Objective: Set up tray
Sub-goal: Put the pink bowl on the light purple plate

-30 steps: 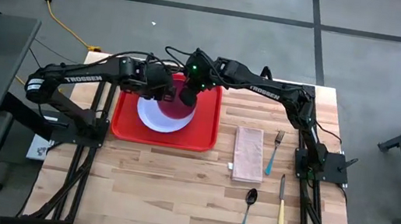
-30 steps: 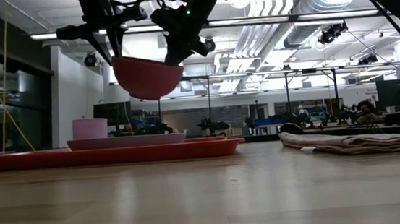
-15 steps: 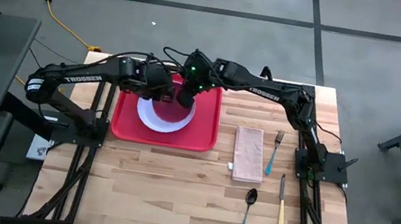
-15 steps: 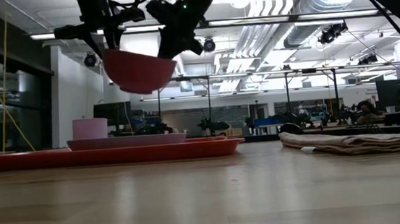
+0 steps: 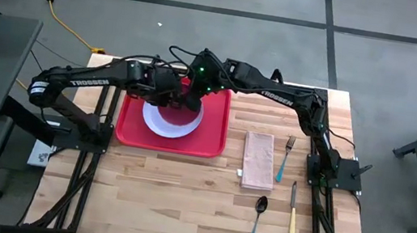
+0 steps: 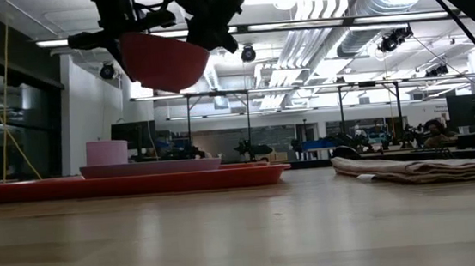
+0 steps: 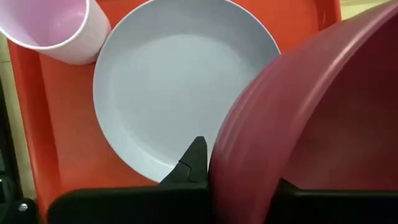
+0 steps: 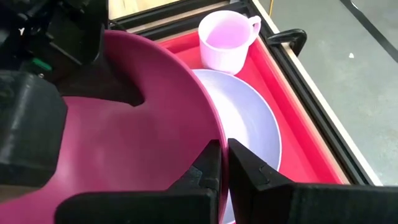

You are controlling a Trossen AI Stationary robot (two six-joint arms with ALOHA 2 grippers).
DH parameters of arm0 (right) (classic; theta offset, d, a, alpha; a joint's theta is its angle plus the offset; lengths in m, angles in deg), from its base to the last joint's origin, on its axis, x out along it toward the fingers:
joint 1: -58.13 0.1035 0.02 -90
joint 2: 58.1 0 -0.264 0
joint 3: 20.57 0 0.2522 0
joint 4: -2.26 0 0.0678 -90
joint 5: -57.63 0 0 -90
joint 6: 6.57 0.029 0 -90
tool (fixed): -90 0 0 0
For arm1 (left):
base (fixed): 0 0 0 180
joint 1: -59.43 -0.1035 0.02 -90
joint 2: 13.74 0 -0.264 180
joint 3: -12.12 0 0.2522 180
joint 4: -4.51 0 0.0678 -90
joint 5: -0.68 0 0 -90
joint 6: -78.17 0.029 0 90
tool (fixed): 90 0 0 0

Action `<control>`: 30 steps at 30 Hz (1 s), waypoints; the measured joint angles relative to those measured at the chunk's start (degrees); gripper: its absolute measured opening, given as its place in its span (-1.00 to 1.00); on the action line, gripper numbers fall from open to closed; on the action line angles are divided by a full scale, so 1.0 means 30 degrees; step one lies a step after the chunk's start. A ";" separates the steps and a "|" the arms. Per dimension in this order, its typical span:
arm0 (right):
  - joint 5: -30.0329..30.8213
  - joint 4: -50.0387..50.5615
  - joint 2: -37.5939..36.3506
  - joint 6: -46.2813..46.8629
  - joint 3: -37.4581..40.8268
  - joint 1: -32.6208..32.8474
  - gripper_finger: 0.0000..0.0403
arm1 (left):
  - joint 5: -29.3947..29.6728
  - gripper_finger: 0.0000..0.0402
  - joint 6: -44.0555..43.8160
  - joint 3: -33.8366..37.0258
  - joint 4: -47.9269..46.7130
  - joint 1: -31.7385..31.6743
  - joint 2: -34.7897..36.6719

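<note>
Maroon bowl [image 6: 165, 59] held in the air above the lavender plate [image 5: 171, 119], which sits with a pink mug [image 8: 224, 38] on the red tray [image 5: 211, 137] at the table's far left. Right gripper [image 8: 222, 163] is pinched tight on the bowl's rim; left gripper [image 7: 200, 163] is clamped on the opposite rim. Step looks like a two-arm bowl handover or placement; next likely means one releasing and lowering it onto the plate. "TROSSEN" is printed on both arms. Napkin [image 5: 257, 159], fork [image 5: 285, 158], spoon [image 5: 257, 221], knife [image 5: 292, 210] wait at right.
</note>
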 joint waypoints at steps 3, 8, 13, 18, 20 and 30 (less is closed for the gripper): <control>0.0093 0.0051 0.0000 0.0000 0.0000 0.0000 -1.00 | 0.0011 -0.78 -0.0011 0.0000 0.0041 0.0000 0.0007; 0.0094 0.0074 0.0000 -0.0071 0.0000 0.0000 -1.00 | 0.0077 -0.70 -0.0191 0.0000 0.0002 0.0000 0.0007; 0.0102 -0.0298 0.0000 -0.0502 0.0000 0.0000 -1.00 | 0.0134 -0.78 -0.0205 0.0000 -0.0137 -0.0007 0.0024; 0.0119 -0.0364 -0.0001 -0.0718 0.0000 0.0000 -0.97 | 0.0276 -0.78 -0.0206 0.0028 -0.0985 -0.0029 0.0036; 0.0204 -0.0386 -0.0036 -0.1025 0.0000 0.0000 -0.95 | 0.0394 -0.78 -0.0402 0.0044 -0.1668 -0.0056 0.0036; 0.0204 -0.0205 -0.0058 -0.1610 -0.0007 -0.0029 -0.70 | 0.1127 -0.78 -0.1184 0.0036 -0.3612 -0.0036 0.0021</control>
